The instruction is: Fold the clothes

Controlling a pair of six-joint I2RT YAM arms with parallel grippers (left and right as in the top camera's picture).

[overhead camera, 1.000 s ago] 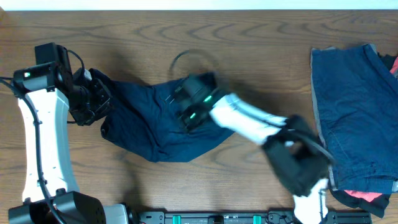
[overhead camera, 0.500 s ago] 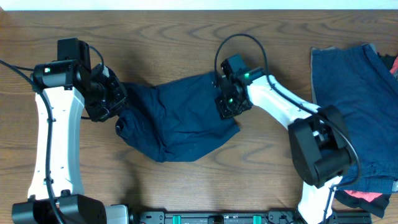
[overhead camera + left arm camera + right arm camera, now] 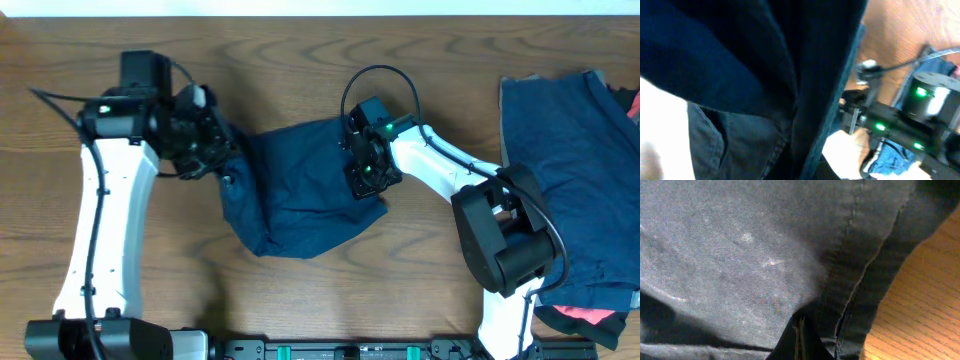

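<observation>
A dark navy garment (image 3: pixel 295 195) lies bunched in the middle of the table. My left gripper (image 3: pixel 207 147) is shut on its left edge and holds that edge lifted. My right gripper (image 3: pixel 362 165) is shut and presses down on its right edge. In the left wrist view the navy cloth (image 3: pixel 740 75) hangs blurred across the frame and hides the fingers. The right arm, with its green lights (image 3: pixel 920 92), shows beyond the cloth. In the right wrist view the closed jaws (image 3: pixel 800 337) press down on the cloth (image 3: pixel 740 255) near a stitched seam.
A pile of blue garments with a grey edge (image 3: pixel 570 180) lies at the table's right end, with a red-pink piece (image 3: pixel 585 316) under its front corner. A black rail (image 3: pixel 350 350) runs along the front edge. Bare wood (image 3: pixel 300 60) lies behind the garment.
My left gripper has moved right and back, pulling the garment's left edge with it and bunching the cloth. My right gripper moved from the garment's middle to its right edge, then stayed there.
</observation>
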